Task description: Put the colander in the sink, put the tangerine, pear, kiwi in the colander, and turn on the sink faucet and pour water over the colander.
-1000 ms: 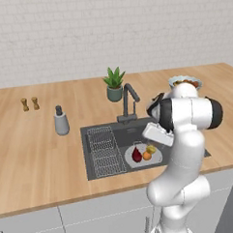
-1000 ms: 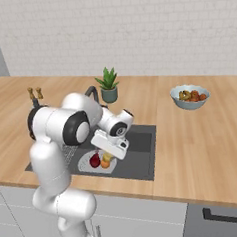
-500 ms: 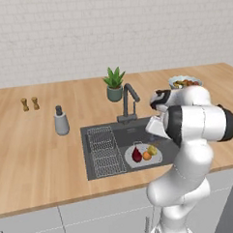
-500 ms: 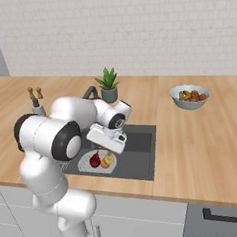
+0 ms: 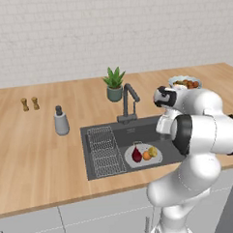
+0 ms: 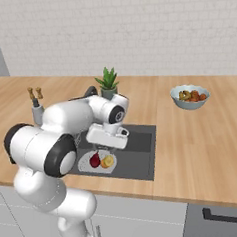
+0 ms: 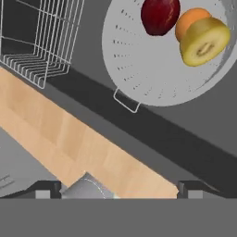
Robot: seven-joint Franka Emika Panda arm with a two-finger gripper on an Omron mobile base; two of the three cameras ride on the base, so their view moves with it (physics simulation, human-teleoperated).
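The pale colander [image 5: 142,160] lies in the dark sink [image 5: 138,132], right of the wire rack [image 5: 104,149]. In it sit a dark red pear [image 5: 136,154], the orange tangerine [image 5: 146,155] and a halved kiwi [image 5: 152,151]. The hand view looks down on the same colander [image 7: 148,69] with the pear [image 7: 159,16], tangerine [image 7: 192,21] and kiwi [image 7: 203,41]. My gripper [image 5: 162,130] [image 6: 107,146] [image 7: 118,190] hangs open and empty above the sink's front right, clear of the fruit. Behind the basin rises the dark sink faucet [image 5: 129,101].
A bluish bowl heaped with fruit [image 5: 184,82] [image 6: 189,96] stands on the wooden counter to the right. A potted plant [image 5: 114,84] is behind the faucet, with a grey bottle [image 5: 61,121] and two small shakers [image 5: 29,103] to the left. The counter's front edge [image 7: 78,139] runs below the hand.
The arm has folded, its elbow swinging out toward the front. The hand turned a little above the sink and stayed open. The colander has not moved, but the kiwi has shifted.
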